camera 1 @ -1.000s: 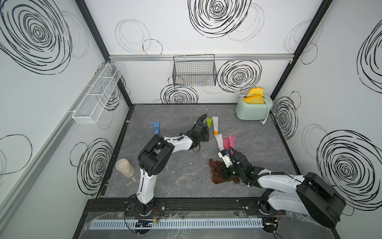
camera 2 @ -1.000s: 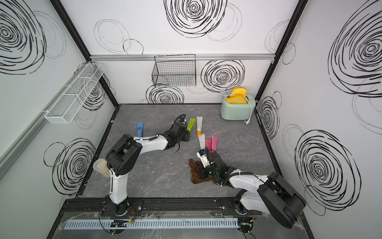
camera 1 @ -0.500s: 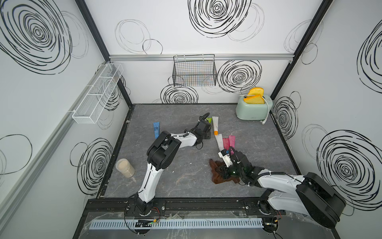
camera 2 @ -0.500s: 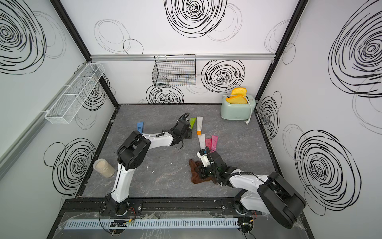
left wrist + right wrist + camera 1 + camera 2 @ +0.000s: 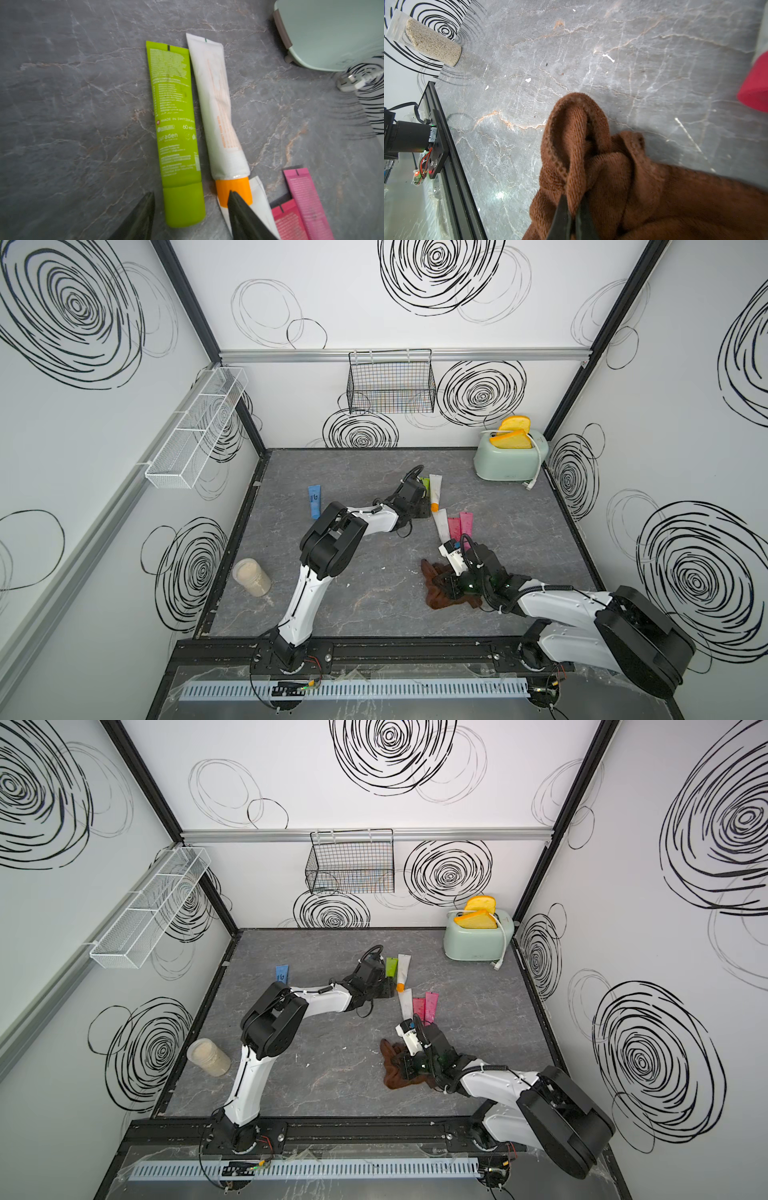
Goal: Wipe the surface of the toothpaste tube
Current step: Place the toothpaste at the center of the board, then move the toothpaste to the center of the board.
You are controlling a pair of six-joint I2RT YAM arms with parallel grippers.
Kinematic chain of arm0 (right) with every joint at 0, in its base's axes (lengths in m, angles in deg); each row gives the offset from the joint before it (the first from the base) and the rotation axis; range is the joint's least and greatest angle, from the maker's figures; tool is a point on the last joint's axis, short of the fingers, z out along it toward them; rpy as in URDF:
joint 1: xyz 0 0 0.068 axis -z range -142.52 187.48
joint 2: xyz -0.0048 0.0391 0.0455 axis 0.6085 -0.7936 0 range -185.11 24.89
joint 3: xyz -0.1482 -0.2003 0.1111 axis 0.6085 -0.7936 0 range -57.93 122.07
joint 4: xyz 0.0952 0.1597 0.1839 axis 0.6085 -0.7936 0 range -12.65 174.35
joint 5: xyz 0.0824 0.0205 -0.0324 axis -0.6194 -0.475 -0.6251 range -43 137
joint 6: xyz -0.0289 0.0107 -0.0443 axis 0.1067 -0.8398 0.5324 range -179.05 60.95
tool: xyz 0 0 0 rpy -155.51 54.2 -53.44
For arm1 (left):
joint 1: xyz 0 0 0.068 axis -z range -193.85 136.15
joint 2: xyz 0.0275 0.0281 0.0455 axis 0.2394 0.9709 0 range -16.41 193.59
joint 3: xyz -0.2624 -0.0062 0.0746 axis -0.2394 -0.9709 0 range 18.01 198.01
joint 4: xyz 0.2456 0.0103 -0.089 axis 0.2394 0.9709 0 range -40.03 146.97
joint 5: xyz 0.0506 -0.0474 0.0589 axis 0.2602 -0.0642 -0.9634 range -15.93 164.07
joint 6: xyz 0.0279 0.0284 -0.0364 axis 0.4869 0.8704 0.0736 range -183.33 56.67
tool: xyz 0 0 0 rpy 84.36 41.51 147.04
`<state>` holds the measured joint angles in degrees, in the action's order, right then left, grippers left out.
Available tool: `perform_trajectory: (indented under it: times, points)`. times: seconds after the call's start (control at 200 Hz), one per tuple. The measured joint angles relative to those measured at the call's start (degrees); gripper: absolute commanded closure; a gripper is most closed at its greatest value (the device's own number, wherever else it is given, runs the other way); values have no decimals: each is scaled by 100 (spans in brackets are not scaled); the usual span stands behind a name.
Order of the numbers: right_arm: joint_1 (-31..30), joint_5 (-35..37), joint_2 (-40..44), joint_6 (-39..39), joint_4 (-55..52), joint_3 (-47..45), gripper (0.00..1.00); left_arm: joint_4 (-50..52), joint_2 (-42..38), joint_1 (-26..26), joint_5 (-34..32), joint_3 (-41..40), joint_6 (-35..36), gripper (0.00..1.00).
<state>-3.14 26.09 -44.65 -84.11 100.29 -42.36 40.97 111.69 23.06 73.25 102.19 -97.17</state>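
Left claw parted over capped end of lime-green plastic toothpaste tube; right claw pinching crumpled brown terry cloth on grey marbled counter.

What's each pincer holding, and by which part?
The right pincer pinches a raised fold of the brown cloth. The left pincer is open at the cap end of the green tube, holding nothing.
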Motion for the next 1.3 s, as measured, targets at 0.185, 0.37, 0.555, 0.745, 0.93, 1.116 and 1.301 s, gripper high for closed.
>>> perform_trajectory:
  times: [0.185, 0.37, 0.555, 0.745, 0.93, 1.116, 1.301]
  points:
    - [0, -15, -2, -2, 2, 0, 100, -223, 0, 0, 214, -9, -2, 30]
    - [0, -20, -2, 0, 2, 0, 100, -557, -26, 0, 431, -186, 0, 28]
    - [0, -50, -7, 0, 4, 0, 100, -605, -251, -31, 496, -457, 24, 26]
    - [0, -87, -4, 0, 9, 0, 100, -192, -1919, -422, 522, -1604, 363, 19]
    - [0, -144, -4, 2, 22, 0, 96, 662, -4022, -994, -702, -1980, 1207, 13]
    - [0, -229, -31, 2, 39, 0, 97, 861, -4741, -2240, -1198, -2861, 1687, 11]
    - [-7, -254, -33, 2, 46, 0, 97, 1370, -4048, -3434, -1064, -3130, 1873, 19]
